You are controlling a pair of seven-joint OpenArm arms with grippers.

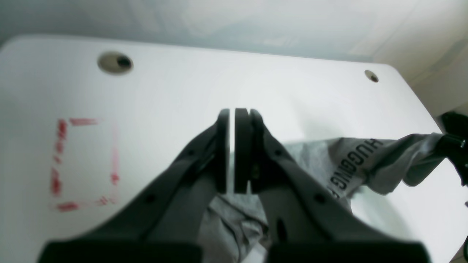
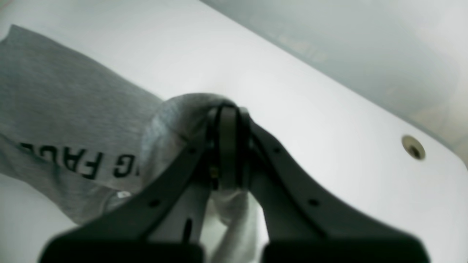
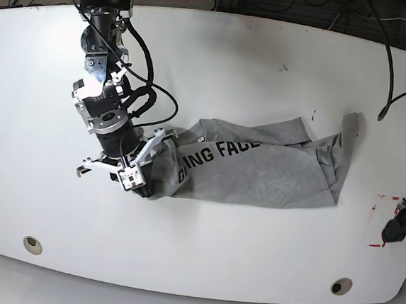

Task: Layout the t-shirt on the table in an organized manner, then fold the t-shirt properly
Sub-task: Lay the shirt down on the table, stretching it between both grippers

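The right jaws are pinched shut on a bunched fold of the light heather-grey short-sleeved t-shirt (image 3: 258,174); in the right wrist view the cloth wraps over their tips and hangs down between the black fingers (image 2: 175,175). The left jaws are pressed together, pad to pad with only a sliver of light between them, and I see them high over the bench, well apart from the shirt.

The t-shirt lies rumpled across the middle of the large white bench (image 3: 231,69), stretched out lengthwise from the pinched end. Its black block lettering (image 3: 220,153) faces up, partly lost in the folds. The far end is creased and doubled over itself.

The left jaws hang in the air near a small red-outlined rectangle mark (image 1: 60,146) near the bench's edge. Two round metal grommet holes (image 3: 32,244) (image 3: 340,286) sit along the near edge in the base view. Black cables (image 3: 391,76) trail over the far side of the bench.
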